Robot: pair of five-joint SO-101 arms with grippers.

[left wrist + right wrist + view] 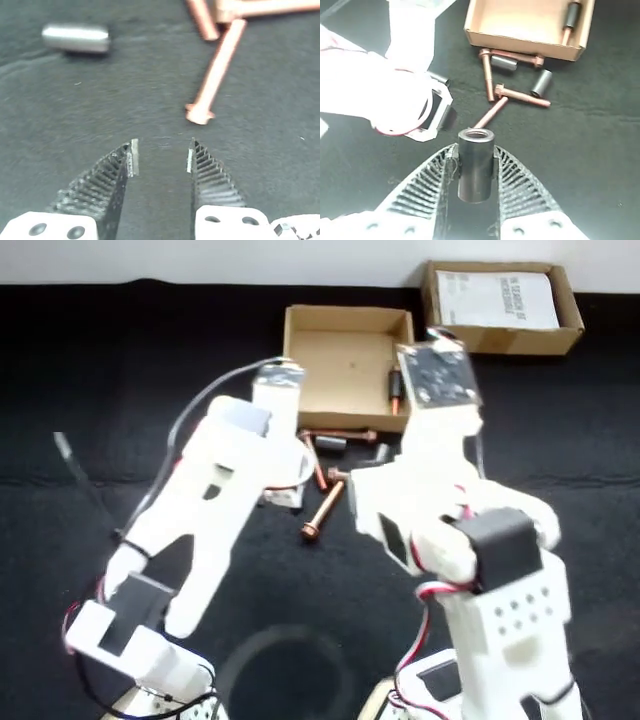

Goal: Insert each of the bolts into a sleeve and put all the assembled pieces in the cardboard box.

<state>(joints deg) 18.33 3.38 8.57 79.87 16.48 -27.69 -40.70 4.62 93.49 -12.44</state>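
One done: an assembled piece (572, 15) — copper bolt in dark sleeve — inside the brown cardboard box (520, 42).
Left: loose copper bolts (522, 96) and grey steel sleeves (541, 83) on the black mat (580, 150).
Right gripper (475, 150): pinching an upright dark sleeve (475, 172).
Left gripper (162, 150): spread, empty, near a bolt head (199, 114).

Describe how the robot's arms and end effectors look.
The left arm and right arm are white plastic with black motor blocks at joints. Red and black wires trail near the bases; a grey cable arcs by the left arm. The left end effector and right end effector have black ribbed fingers on white mounts.
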